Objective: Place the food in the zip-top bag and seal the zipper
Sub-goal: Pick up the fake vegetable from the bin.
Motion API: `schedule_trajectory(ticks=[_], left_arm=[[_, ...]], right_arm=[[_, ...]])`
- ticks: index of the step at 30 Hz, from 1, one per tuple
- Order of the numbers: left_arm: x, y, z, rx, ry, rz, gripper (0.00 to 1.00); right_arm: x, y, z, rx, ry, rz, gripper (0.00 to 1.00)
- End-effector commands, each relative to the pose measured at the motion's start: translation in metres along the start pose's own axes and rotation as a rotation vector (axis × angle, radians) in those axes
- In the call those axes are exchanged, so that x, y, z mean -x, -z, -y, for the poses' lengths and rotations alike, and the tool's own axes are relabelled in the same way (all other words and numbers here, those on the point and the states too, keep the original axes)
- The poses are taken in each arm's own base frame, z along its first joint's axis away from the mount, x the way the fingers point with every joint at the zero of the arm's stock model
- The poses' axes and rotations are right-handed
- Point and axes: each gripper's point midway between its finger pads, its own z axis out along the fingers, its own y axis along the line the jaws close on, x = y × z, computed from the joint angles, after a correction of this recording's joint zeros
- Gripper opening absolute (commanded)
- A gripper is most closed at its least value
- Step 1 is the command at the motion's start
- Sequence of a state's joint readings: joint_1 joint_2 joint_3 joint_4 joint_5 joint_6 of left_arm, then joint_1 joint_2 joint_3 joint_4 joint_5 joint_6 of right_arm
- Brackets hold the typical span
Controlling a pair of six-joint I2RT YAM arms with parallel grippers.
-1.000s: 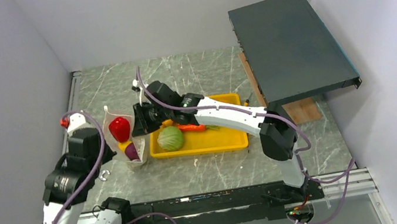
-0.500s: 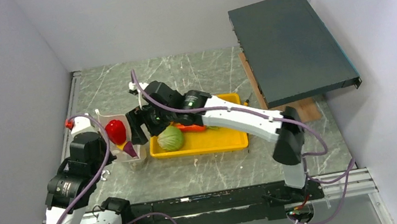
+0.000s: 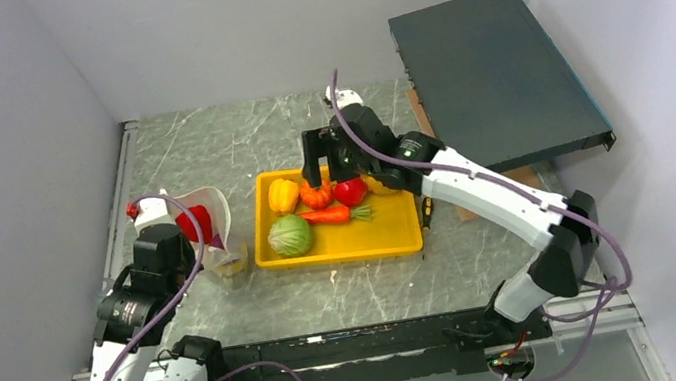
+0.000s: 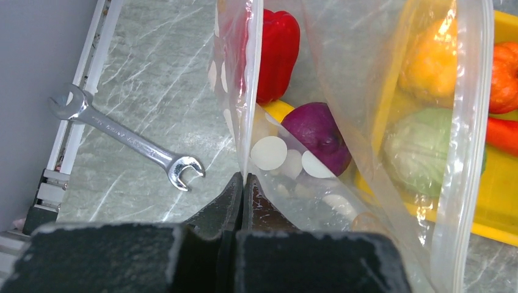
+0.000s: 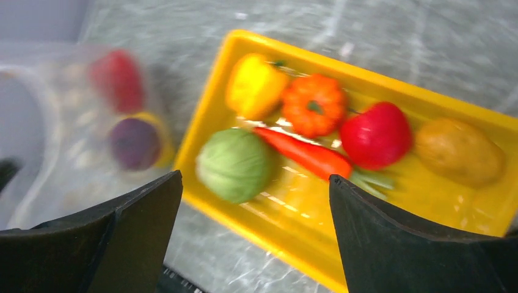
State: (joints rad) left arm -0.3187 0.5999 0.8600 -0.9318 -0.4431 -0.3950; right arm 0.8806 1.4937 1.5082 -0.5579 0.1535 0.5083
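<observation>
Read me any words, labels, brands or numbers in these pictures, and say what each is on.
None can be read.
The zip-top bag carries only plain white dots.
The wrench shows no marking clear enough to read.
The yellow tray and the dark case show no lettering.

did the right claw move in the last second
Yes. The right claw swung right, away from the zip-top bag beside the yellow tray, whose left end it was near, and now hangs open over the tray's far edge.
</observation>
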Motion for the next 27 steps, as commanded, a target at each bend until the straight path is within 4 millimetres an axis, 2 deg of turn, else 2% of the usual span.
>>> schedule_trajectory(ticks=[1, 6, 12, 17, 23, 27], left_arm=[[0.011, -0.003, -0.002, 0.009, 0.004, 0.072, 0.0], [0.02, -0.007, -0.004, 0.026, -0.042, 0.11, 0.0], [0.02, -0.013, -0.002, 0.027, -0.069, 0.109, 0.0], [0.02, -0.007, 0.002, -0.023, -0.052, 0.142, 0.0], [0.025, -0.002, 0.0, -0.028, -0.036, 0.188, 0.0], [0.026, -0.002, -0.001, -0.028, -0.033, 0.193, 0.0]], right_arm=[[-0.003, -0.04, 0.041, -0.137, -0.162, 0.022, 0.91], [-0.011, -0.08, 0.045, -0.189, -0.201, -0.021, 0.92], [-0.029, -0.124, 0.032, -0.189, -0.368, -0.093, 0.92], [-0.029, -0.149, 0.021, -0.165, -0.441, -0.067, 0.89], [-0.038, -0.176, 0.008, -0.138, -0.477, -0.081, 0.77], [-0.051, -0.197, 0.007, -0.182, -0.446, -0.104, 0.77]])
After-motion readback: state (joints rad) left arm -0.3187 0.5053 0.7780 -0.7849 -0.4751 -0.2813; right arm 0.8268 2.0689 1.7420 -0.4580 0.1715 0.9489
